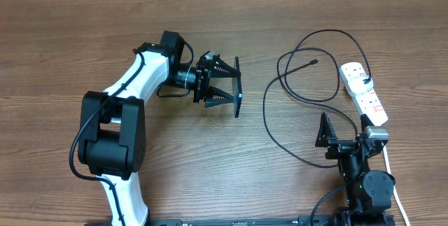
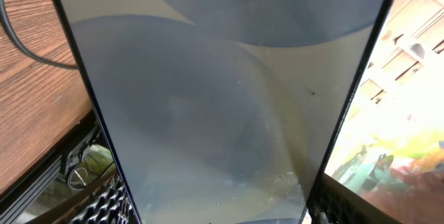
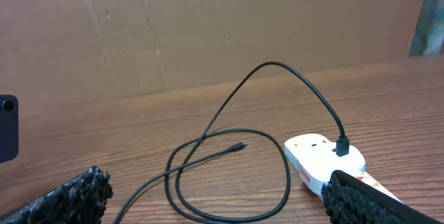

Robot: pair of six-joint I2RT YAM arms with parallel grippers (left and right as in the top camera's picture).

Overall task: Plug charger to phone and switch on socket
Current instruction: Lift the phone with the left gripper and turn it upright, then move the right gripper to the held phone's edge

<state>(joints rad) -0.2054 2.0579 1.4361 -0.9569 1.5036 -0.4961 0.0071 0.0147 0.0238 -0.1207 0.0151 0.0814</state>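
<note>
The phone [image 1: 237, 108] is held on edge, pinched in the left gripper's [image 1: 232, 83] jaws, presumably to present its port. The charger [image 1: 264, 110] lies looped on the worktop [image 1: 210, 177] beside the socket [image 1: 364, 93]. The right gripper's [image 1: 338, 129] jaws are spread and empty.

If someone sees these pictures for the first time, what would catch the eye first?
The phone, held on edge near the middle of the table in the jaws of the left gripper. Then the charger, its black cable looping on the right side and ending at the socket.
</note>
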